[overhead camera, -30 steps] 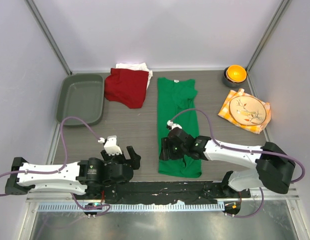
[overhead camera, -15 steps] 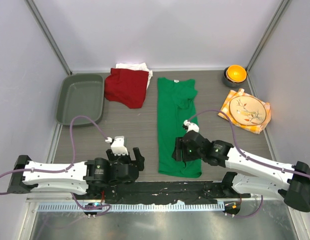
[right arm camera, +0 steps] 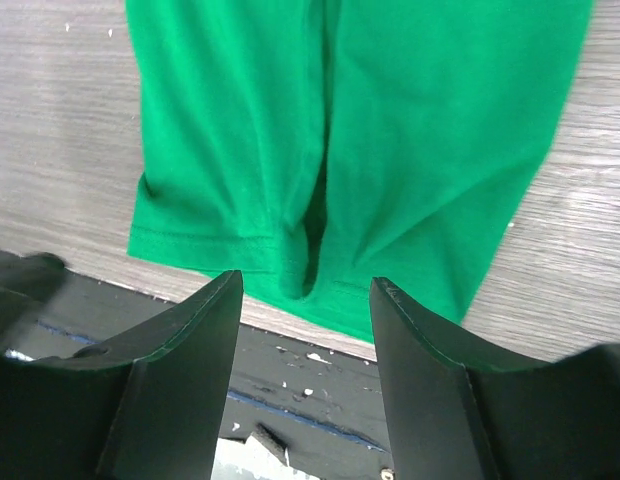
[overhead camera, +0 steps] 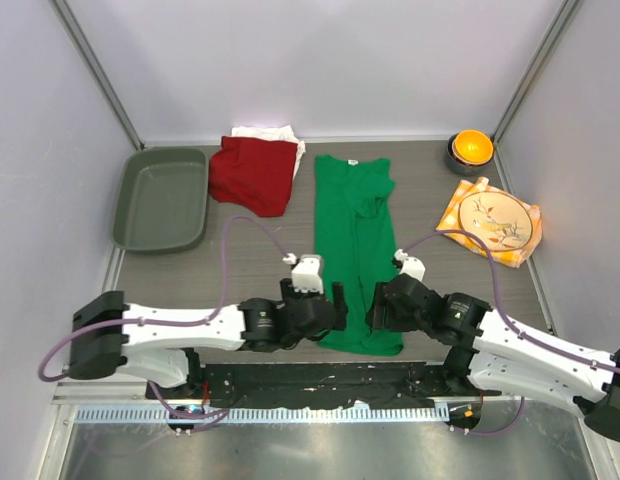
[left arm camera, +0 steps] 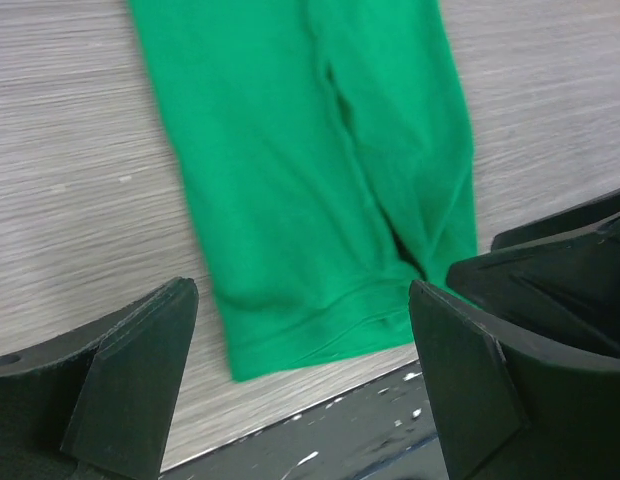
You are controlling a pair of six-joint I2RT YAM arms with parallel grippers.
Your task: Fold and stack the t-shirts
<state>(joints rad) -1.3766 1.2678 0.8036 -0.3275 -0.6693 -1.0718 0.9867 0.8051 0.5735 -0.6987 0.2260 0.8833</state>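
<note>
Green t-shirt (overhead camera: 355,225) folded lengthwise, white t-shirt (overhead camera: 280,132) mostly hidden under red t-shirt (overhead camera: 252,175)

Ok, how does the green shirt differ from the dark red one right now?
The green shirt lies as a long narrow strip; the dark red shirt is a compact, rumpled fold. Green's hem lies by the left gripper and right gripper; red sits at the back, overlapping the white shirt. Both lie on the table.

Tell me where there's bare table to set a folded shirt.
Widest bare table: between the grey tray, the red shirt and the green shirt. A narrower strip: between the green shirt and the checked napkin. Crowded at the green shirt's near hem, by the open left gripper and right gripper.
</note>
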